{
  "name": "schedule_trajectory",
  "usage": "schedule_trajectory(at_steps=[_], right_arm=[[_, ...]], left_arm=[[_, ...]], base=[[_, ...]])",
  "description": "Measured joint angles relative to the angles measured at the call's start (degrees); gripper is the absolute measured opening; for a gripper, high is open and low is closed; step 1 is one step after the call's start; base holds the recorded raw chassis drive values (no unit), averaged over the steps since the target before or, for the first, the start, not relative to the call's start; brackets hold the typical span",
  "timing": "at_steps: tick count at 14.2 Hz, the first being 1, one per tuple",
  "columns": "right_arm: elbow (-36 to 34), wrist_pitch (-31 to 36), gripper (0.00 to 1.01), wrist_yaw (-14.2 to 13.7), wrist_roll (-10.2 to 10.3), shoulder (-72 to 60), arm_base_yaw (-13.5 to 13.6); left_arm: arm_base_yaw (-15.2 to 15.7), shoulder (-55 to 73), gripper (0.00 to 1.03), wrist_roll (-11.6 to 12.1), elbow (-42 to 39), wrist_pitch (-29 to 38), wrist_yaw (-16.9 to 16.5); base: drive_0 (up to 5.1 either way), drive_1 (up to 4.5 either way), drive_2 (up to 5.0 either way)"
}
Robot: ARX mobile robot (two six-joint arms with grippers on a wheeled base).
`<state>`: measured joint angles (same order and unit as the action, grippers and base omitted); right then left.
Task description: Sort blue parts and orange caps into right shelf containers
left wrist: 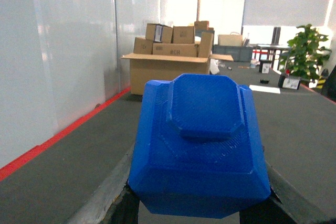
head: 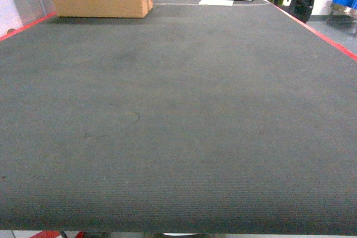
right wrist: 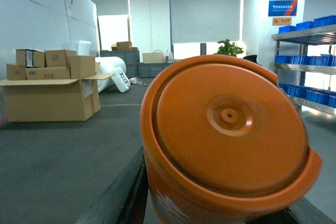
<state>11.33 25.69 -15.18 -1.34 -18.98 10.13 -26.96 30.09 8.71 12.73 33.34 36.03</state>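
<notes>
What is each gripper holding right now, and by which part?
The left gripper holds a blue faceted plastic part by its lower sides. The right gripper holds an orange round plastic cap near its base; the exact contact is hidden.

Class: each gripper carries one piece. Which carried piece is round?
The orange plastic cap in the right gripper; the left gripper's blue plastic part is angular and faceted.

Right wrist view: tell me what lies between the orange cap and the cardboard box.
Only bare dark table surface separates the orange cap from the cardboard box; the right wrist view shows this.
</notes>
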Motion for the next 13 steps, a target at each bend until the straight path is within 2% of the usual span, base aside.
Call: schedule_trajectory(at_steps=[1, 2, 3, 4, 6, 7, 11, 12, 13], right_arm=[[0.1, -0.6, 0.44, -0.3, 0.0, -0.2, -0.1], [2.6, -10.7, 0.44, 3.5, 0.3, 0.4, -1.3], [4.0, -19.1, 0.44, 10.5, 0.5, 1.6, -6.1], [2.9, -23.4, 0.44, 13.6, 0.6, 3.3, -10.0], [-0.3, -24.5, 0.44, 15.3, 0.9, 5.5, -10.1], [-1.4, -28.1, 0.44, 15.3, 0.9, 9.2, -10.1], [-5.1, -27.1, 0.44, 15.2, 0.9, 13.5, -10.1], [-5.7, -27.1, 0.44, 15.2, 0.9, 13.6, -10.1], [-6.4, -26.5, 0.44, 15.1, 0.9, 14.8, -10.1]], left_arm=[[0.0, 0.4, 0.43, 0.4, 0.0, -0.3, 0.0], [1.8, -1.5, 0.43, -1.3, 1.7, -10.3, -4.8], [5.7, -4.8, 0.43, -4.5, 2.0, -18.9, -12.0], [8.3, -7.1, 0.43, -6.1, 0.8, -23.2, -15.8], [12.7, -10.0, 0.43, -7.5, -2.4, -24.3, -21.5], [14.3, -11.3, 0.43, -7.9, -3.6, -24.4, -23.3], [20.7, -16.1, 0.43, -8.3, -6.9, -25.6, -29.7], [25.1, -17.1, 0.43, -8.3, -7.7, -26.0, -34.7], [27.5, -18.3, 0.43, -8.5, -8.5, -26.2, -35.0]], base=[[0.0, 0.00, 0.0], [0.0, 0.00, 0.0], [0.0, 0.00, 0.0], [0.0, 0.00, 0.0], [0.0, 0.00, 0.0], [0.0, 0.00, 0.0], [0.0, 0.00, 0.0], [0.0, 0.00, 0.0], [0.0, 0.00, 0.0]])
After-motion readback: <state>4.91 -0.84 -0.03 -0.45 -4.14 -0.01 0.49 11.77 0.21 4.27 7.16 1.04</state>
